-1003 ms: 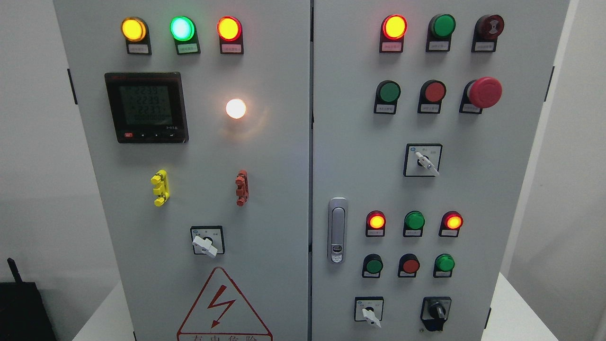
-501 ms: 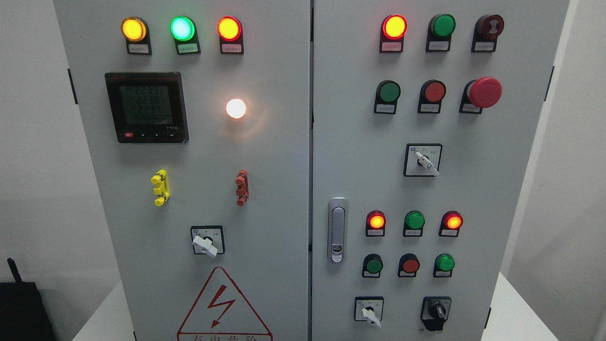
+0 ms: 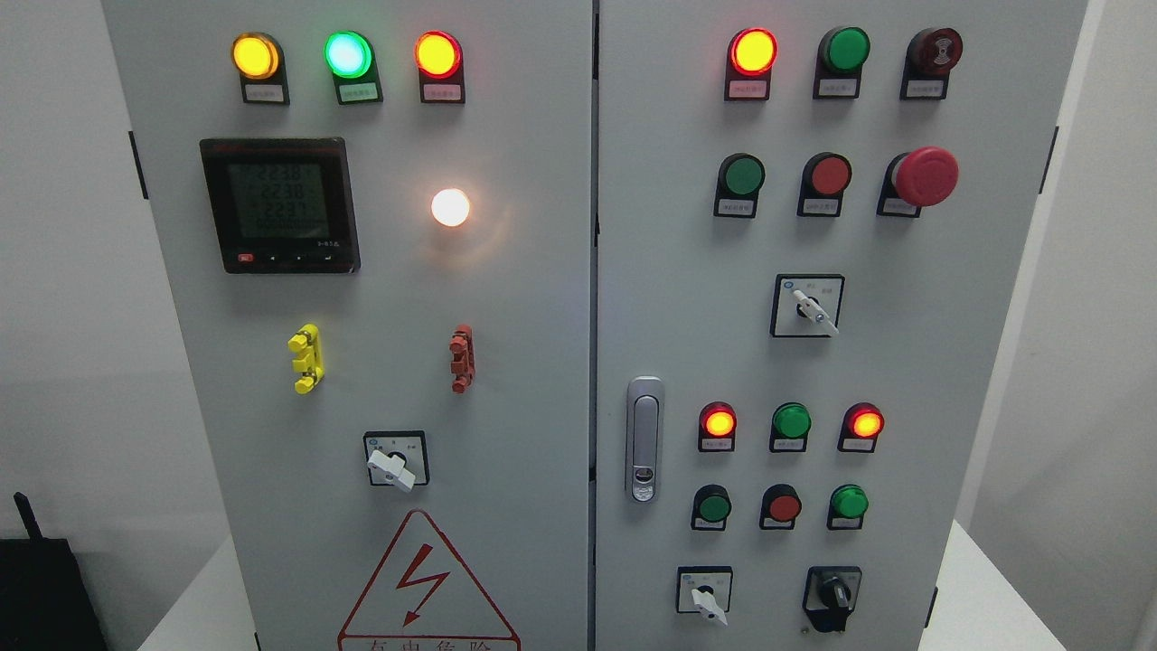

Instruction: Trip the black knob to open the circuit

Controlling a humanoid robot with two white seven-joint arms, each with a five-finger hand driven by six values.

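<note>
The black knob (image 3: 833,594) sits at the lower right of the grey cabinet's right door (image 3: 904,362), its handle pointing roughly straight up and down. Left of it is a white-handled selector switch (image 3: 706,597). Neither of my hands shows in the head view.
The left door carries a meter (image 3: 280,205), a lit white lamp (image 3: 450,207), yellow (image 3: 305,358) and red (image 3: 462,358) handles and a white selector (image 3: 392,466). The right door has a red mushroom button (image 3: 924,176), lamps, push buttons and a silver door latch (image 3: 644,439). A black object (image 3: 41,588) stands lower left.
Only the meter's digits have flickered; nothing else has moved.
</note>
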